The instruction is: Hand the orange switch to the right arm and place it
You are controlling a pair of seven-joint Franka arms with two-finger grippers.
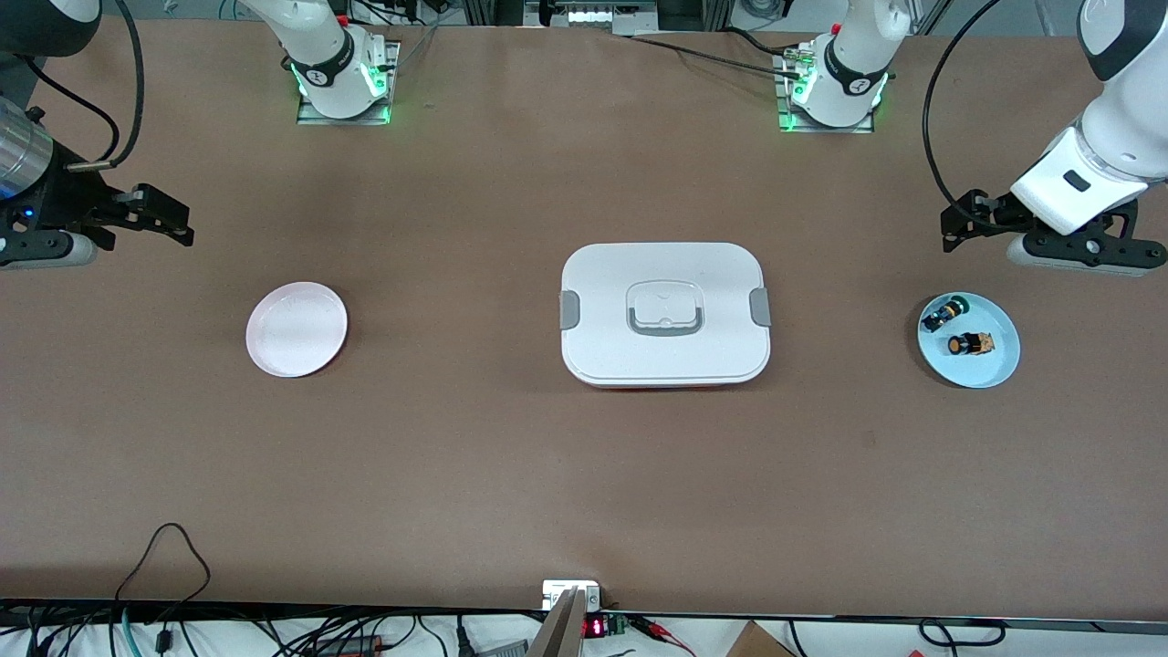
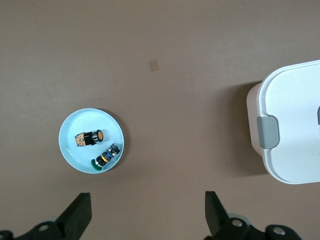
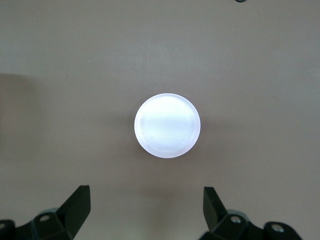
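Currently the small orange switch [image 1: 970, 345] [image 2: 89, 138], with its round orange cap, black collar and tan block body, lies on its side in a round light-blue plate [image 1: 996, 363] [image 2: 71, 151] toward the left arm's end of the brown surface [image 1: 511, 474]. Just beside it in the same plate, slightly farther from the front camera, lies a black switch with a green cap [image 1: 941, 316] [image 2: 104, 158]; the two sit close together, and whether they touch cannot be told. The left gripper [image 1: 1036, 239] [image 2: 146, 215], on an all-white wrist with black linkage fingers, hangs in the air over bare surface just beside the blue plate, its jaws spread wide and holding nothing. A white rectangular lidded box with grey side latches and a grey handle [image 1: 664, 314] [image 2: 291, 125] rests at the middle of the surface, well apart from both plates. Toward the right arm's end sits a round white plate [image 1: 297, 329] [image 3: 167, 125] with nothing on it. The right gripper [image 1: 173, 222] [image 3: 146, 212], black with a silver wrist cylinder and a blue light, hovers over the surface near that white plate, its jaws likewise parted wide and holding nothing.
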